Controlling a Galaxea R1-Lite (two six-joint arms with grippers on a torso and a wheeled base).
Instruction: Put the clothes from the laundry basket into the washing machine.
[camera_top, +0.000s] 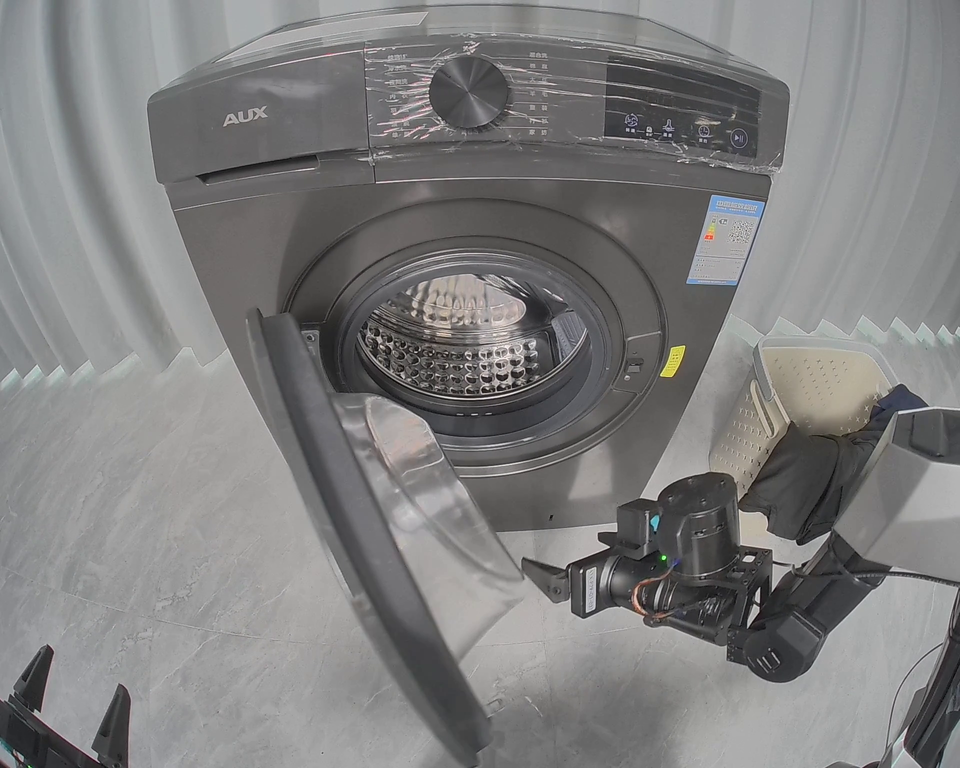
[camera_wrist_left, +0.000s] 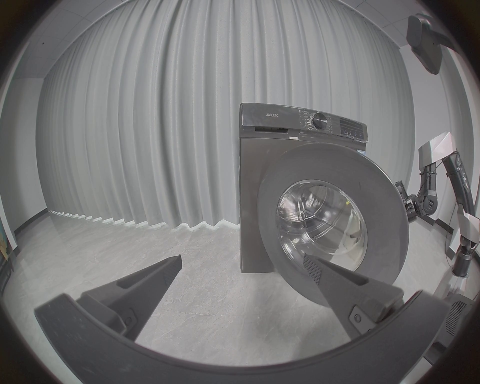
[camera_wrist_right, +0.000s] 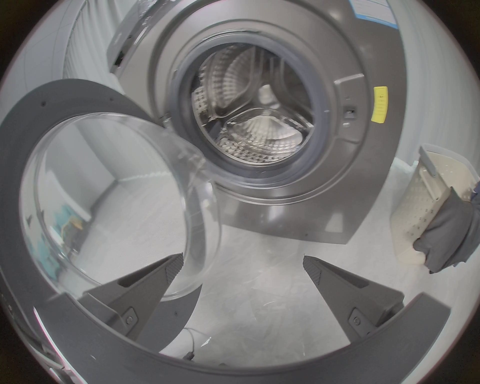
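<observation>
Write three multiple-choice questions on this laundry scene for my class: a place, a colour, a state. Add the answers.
1. Where is the laundry basket relative to the washing machine?
A. On top of it
B. On the floor, at its right
C. Behind it

2. What colour is the garment hanging over the basket's rim?
A. Dark grey
B. Red
C. White

3. How is the machine's door?
A. Shut
B. Swung open
C. Taken off

Answers: B, it sits on the floor by the machine's right corner; A, dark cloth drapes the cream rim; B, the door hangs open.
</observation>
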